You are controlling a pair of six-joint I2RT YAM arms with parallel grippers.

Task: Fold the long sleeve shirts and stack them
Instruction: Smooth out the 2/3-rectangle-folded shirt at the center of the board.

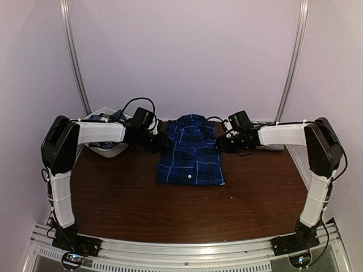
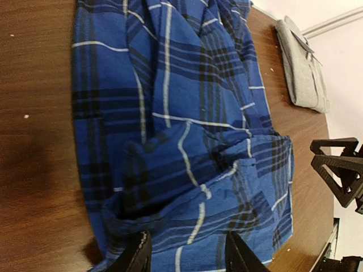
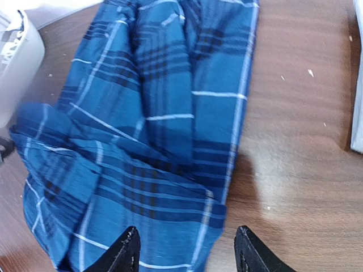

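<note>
1. Left claw (image 2: 187, 252): the fingers are partly spread and straddle a bunched ridge of the blue plaid shirt (image 1: 190, 161) at its far left edge. Cloth fills the gap. I cannot tell whether it is pinched or only bracketed.
2. Right claw (image 3: 187, 249): the fingers stand apart over the shirt's far right edge. The cloth lies flat beneath them, and the outer finger is over bare wood. It appears to hold nothing.
3. Plaid shirt: it lies at the middle of the table (image 1: 142, 204), toward the far side, with the collar end farthest. It is folded to a rough rectangle with no sleeves trailing, and the left half is rumpled.
   - Judgement: the claws sit mirrored on opposite edges so both sides can be worked evenly. The fold looks nearly done but untidy.
4. Surroundings:
   - A folded grey shirt (image 2: 303, 65) lies at the far right, well apart from the plaid one. It is probably the stack's base.
   - A white basket (image 1: 110, 148) sits at the far left behind the left arm, and its contents are mostly hidden.
5. Obstructions: the right arm lies between the plaid shirt and the grey one. The rumpled ridge probably needs flattening before stacking.
</note>
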